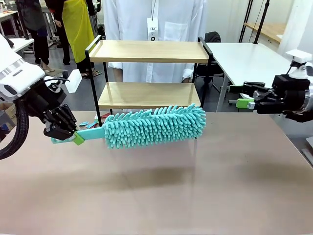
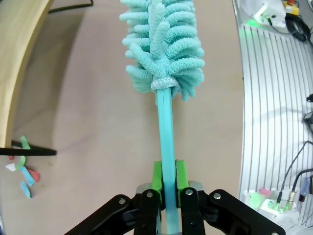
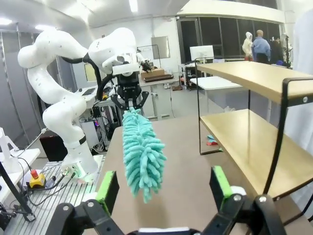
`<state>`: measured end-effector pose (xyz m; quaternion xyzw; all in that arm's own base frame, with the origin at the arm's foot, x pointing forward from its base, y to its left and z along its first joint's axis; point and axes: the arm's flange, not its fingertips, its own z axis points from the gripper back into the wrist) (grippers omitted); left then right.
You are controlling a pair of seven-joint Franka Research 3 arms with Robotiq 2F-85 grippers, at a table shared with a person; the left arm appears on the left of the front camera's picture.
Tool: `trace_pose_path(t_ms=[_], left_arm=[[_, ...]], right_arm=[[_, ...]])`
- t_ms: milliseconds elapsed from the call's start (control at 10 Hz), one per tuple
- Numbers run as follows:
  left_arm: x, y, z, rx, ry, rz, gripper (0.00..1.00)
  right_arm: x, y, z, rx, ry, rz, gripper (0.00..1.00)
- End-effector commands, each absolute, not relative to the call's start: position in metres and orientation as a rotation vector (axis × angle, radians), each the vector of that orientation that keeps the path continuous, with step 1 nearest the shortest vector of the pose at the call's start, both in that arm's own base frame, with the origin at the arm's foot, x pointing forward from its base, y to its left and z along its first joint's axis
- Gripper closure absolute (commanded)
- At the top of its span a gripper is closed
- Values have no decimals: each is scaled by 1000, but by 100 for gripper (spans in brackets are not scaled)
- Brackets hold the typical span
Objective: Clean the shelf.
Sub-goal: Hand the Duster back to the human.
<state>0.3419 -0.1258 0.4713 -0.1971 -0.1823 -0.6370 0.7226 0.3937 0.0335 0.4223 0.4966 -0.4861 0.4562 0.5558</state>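
The shelf (image 1: 149, 51) stands at the table's far edge, two light wooden boards in a black frame; its lower board (image 1: 146, 94) is bare. My left gripper (image 1: 76, 138) is shut on the turquoise handle of a fluffy teal duster (image 1: 154, 126), held level above the table just in front of the lower board. The left wrist view has the green pads (image 2: 157, 176) clamping the handle (image 2: 167, 132), with the duster head (image 2: 164, 44) ahead. At the right, my right gripper (image 1: 242, 103) hangs open and holds nothing, facing the duster (image 3: 142, 156) and shelf (image 3: 244, 73).
A person in a white shirt (image 1: 154, 29) stands behind the shelf. Small coloured scraps (image 2: 22, 174) lie on the tan table (image 1: 156, 186) by the shelf's left leg. A white table (image 1: 249, 58) stands at the back right.
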Motion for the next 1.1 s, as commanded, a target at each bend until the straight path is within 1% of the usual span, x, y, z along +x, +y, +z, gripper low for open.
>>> trace_pose_path(t_ms=[0,300,400,700,1000], left_arm=[[342,-126,474,-442,-398,-1392,87],[342,-126,474,-442,-398,-1392,87],[342,-126,474,-442,-398,-1392,87],[342,-126,474,-442,-398,-1392,87],[342,-126,474,-442,-398,-1392,87]], right_arm=[[405,49,407,1153,-1177,1121,0],[420,75,395,1205,-1017,1170,0],[419,83,390,1223,-987,1181,0],[417,102,385,1261,-963,1179,0],[402,125,380,1280,-974,1169,0]])
